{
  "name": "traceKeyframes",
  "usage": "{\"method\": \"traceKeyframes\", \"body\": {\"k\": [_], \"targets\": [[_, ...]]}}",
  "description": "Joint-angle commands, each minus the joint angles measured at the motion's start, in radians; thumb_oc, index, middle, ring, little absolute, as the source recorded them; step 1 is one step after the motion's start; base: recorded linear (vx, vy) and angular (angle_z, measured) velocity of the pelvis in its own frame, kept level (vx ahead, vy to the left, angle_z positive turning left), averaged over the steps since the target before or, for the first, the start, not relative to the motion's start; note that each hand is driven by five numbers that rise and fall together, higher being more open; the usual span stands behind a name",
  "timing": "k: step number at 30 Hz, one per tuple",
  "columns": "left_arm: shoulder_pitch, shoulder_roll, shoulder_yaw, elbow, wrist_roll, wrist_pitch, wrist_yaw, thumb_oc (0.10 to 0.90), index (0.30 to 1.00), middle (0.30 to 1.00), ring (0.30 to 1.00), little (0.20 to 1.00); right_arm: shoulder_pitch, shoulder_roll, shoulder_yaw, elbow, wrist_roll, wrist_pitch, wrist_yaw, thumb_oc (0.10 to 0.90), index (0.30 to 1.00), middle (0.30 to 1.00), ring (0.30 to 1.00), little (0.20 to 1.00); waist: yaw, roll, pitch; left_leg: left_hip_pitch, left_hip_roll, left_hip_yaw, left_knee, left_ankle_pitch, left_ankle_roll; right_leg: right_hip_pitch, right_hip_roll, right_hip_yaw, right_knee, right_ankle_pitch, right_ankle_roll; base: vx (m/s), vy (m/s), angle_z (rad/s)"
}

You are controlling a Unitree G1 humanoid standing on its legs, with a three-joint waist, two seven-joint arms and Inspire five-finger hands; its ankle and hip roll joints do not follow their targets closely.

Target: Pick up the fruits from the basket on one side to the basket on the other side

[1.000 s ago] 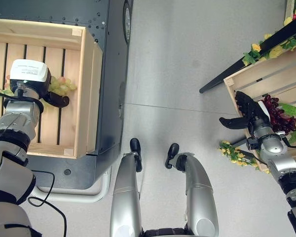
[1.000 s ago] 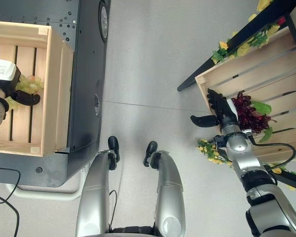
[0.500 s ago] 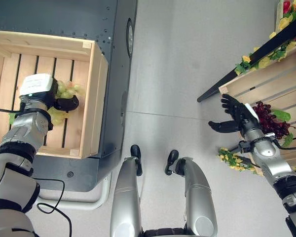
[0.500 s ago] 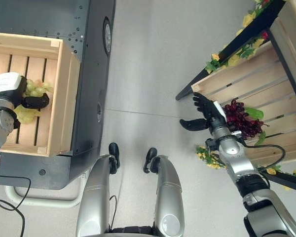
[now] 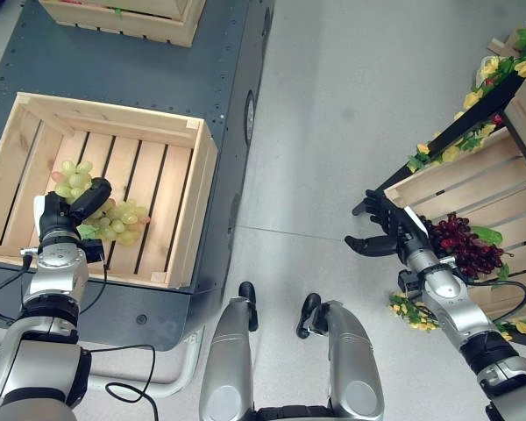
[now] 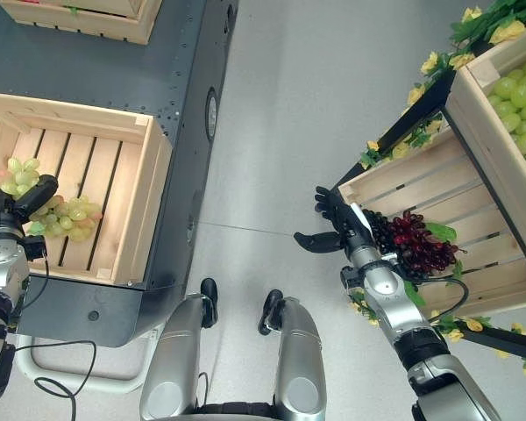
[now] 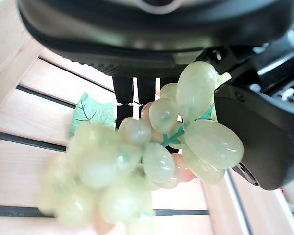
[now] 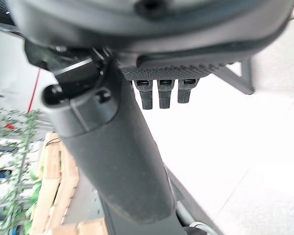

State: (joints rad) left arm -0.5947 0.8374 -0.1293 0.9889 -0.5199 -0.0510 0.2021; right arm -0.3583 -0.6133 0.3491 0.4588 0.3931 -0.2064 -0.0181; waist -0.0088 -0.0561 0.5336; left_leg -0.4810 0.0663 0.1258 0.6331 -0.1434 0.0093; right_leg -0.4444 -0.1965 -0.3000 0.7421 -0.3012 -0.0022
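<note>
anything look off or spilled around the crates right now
Nothing stands out. The green grape bunch sits inside the slatted wooden crate at the left hand, whose fingers curl round it. The dark red grape bunch rests in the other wooden crate, beside the open right hand.

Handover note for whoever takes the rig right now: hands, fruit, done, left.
Left hand: over the slatted wooden crate on the robot's left, fingers and thumb curled round a bunch of green grapes. More of the same bunch hangs right beside the hand.
Right hand: open and holding nothing, at the near edge of the crate on the stand on the robot's right.
Dark red grapes lie in that right crate, just behind the hand.
Done: green grapes are in the left crate.
Left: let go of the green bunch if it is being placed, then fetch the red grapes.
</note>
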Motion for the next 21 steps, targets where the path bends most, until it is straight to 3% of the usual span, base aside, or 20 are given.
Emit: {"method": "traceKeyframes", "body": {"k": [1,4,7,12,21], "targets": [[-0.014,0.031,0.099,-0.11,-0.063,-0.151,0.019,0.4,0.3,0.3,0.3,0.3,-0.024,-0.026,-0.09,-0.115,-0.029,-0.058,0.004,0.8,0.9,0.9,0.9,0.9,0.005,0.05,-0.049,0.198,-0.062,0.062,-0.1,-0.107,0.037,0.082,0.001,0.063,-0.032,0.055,0.042,0.05,-0.002,-0.07],[0.025,0.014,0.124,-0.181,-0.138,-0.178,-0.012,0.4,0.3,0.3,0.3,0.3,-0.006,-0.011,-0.086,-0.145,-0.032,-0.052,-0.001,0.8,0.9,0.9,0.9,0.9,0.002,0.058,-0.08,0.255,-0.071,0.054,-0.117,-0.115,0.037,0.146,0.006,0.071,-0.059,0.052,0.04,0.05,-0.004,-0.12],[0.057,0.01,0.126,-0.246,-0.051,-0.204,-0.012,0.4,0.3,0.3,0.3,0.3,0.006,0.004,-0.087,-0.173,-0.027,-0.04,-0.004,0.8,0.9,0.9,0.9,0.9,0.003,0.067,-0.102,0.301,-0.079,0.046,-0.145,-0.112,0.034,0.195,0.015,0.077,-0.092,0.05,0.039,0.01,-0.001,-0.02],[0.059,0.029,0.119,-0.307,-0.039,-0.234,-0.034,0.4,0.3,0.3,0.3,0.3,0.01,0.018,-0.08,-0.195,-0.024,-0.029,0.003,0.8,0.9,0.9,0.9,0.9,0.004,0.078,-0.144,0.368,-0.089,0.034,-0.217,-0.093,0.031,0.264,0.027,0.08,-0.169,0.062,0.043,0.01,0.0,-0.04],[0.065,-0.012,0.095,-0.447,-0.007,-0.277,-0.058,0.4,0.3,0.3,0.3,0.3,0.045,0.073,-0.07,-0.222,0.056,-0.029,0.081,0.8,0.9,0.9,0.9,0.9,0.006,0.097,-0.283,0.508,-0.11,0.008,-0.459,-0.003,-0.006,0.453,0.089,0.071,-0.477,0.112,0.045,0.04,-0.048,0.0]]}}
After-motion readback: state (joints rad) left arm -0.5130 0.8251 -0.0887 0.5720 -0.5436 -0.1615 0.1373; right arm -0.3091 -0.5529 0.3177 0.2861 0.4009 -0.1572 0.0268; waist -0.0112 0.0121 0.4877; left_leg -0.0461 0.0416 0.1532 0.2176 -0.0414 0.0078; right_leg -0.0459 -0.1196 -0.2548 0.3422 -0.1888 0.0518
